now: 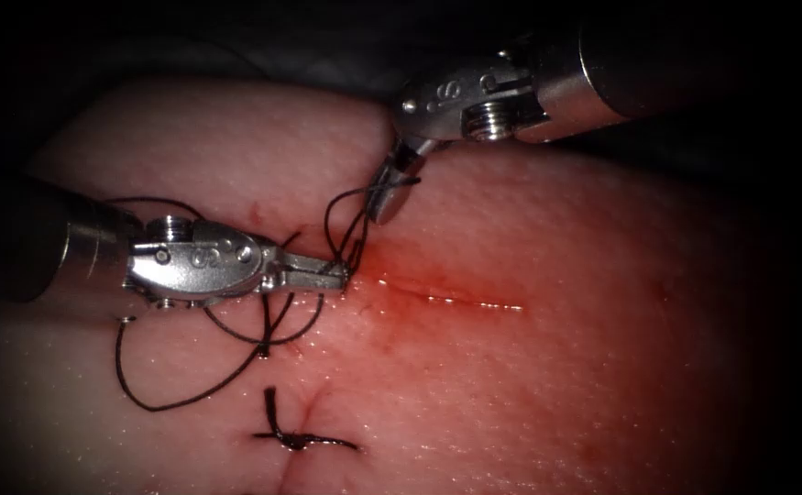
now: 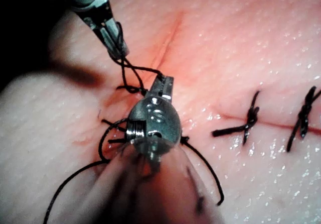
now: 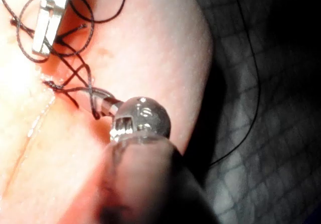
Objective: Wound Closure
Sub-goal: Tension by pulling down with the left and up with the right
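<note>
Glistening tissue (image 1: 602, 275) bears the cut (image 1: 446, 295), at whose left end the left tool (image 1: 332, 275) and right tool (image 1: 387, 197) each have jaws closed on thread (image 1: 346, 225) (needle unseen), so even, opposed tension seems wise.

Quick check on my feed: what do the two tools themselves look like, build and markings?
Both are bare silver metal. The left tool has a dark shaft, a rounded wrist stamped with a digit-like mark and slim tapered jaws. The right tool has a silvery shaft, a similar stamp and a threaded screw at its wrist.
</note>
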{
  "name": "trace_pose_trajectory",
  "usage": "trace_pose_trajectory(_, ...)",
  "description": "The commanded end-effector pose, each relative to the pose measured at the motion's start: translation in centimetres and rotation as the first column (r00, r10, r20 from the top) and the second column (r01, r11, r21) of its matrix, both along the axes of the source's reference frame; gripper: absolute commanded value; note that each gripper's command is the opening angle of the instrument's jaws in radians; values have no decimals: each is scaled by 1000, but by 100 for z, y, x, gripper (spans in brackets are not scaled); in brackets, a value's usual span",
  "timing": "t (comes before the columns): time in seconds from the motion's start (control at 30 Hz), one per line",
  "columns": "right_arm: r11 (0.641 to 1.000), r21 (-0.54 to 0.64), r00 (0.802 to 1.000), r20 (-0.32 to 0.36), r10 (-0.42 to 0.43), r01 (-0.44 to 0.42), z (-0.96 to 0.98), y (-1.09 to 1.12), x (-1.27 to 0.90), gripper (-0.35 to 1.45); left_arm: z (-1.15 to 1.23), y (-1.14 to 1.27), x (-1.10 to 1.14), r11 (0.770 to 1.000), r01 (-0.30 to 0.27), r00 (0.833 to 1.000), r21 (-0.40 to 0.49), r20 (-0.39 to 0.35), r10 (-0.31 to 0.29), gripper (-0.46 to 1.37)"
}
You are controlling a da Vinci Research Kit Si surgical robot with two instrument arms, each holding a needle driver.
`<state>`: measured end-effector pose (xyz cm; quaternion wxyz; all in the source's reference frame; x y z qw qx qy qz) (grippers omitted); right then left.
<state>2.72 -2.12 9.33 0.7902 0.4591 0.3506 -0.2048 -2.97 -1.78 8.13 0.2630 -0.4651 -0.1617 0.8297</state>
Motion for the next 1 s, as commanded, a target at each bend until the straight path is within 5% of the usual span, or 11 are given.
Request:
trace_pose_trajectory(0.03,1000,1,1000,1,-1,1,0,0,1,-35,-6,-4,-2,1000,-4,1000,5,4,4,-35)
trace_pose_trajectory(1.0,997,20,994,87,73,-75,22,0,6,-35,-144,-106,-26,996,-93,994,11,63,93,-35)
